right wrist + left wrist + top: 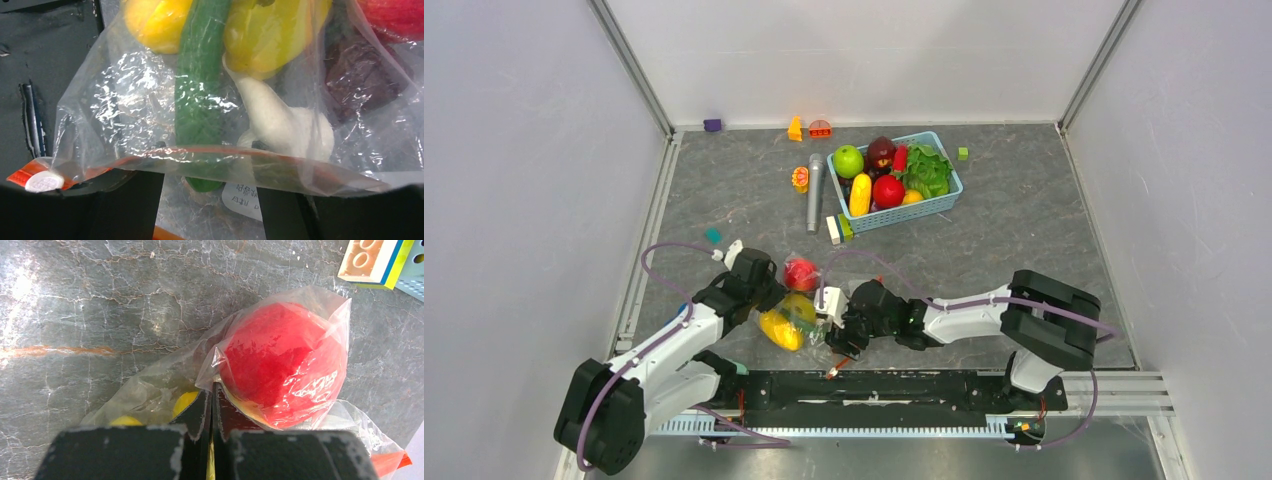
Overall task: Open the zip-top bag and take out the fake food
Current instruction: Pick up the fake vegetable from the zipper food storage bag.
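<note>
From overhead, the zip-top bag (796, 312) lies on the table (1024, 230) between the two end effectors, close to the arms' bases, and a red fruit (801, 273) and yellow pieces (781, 328) can be made out inside it.

The left wrist view shows what the overhead one cannot. The left end effector (212, 391) has its fingers pressed together, with clear bag film pinched at their tips. The red fruit bulges in the plastic just ahead and to the right of them. A toy brick (367, 260) sits farther ahead on the right.

The right wrist view shows the other contents: a green cucumber (199, 85), a white piece (285, 125) and a dark maroon piece (365, 75), all ahead of the fingers. The right end effector (209, 172) has its fingers well apart. The bag's orange-red zip strip (215, 152) stretches across both fingers, with its white slider (42, 181) out beyond the left finger. The strip looks open.

The light-blue basket (904, 216) stands well beyond both end effectors.
</note>
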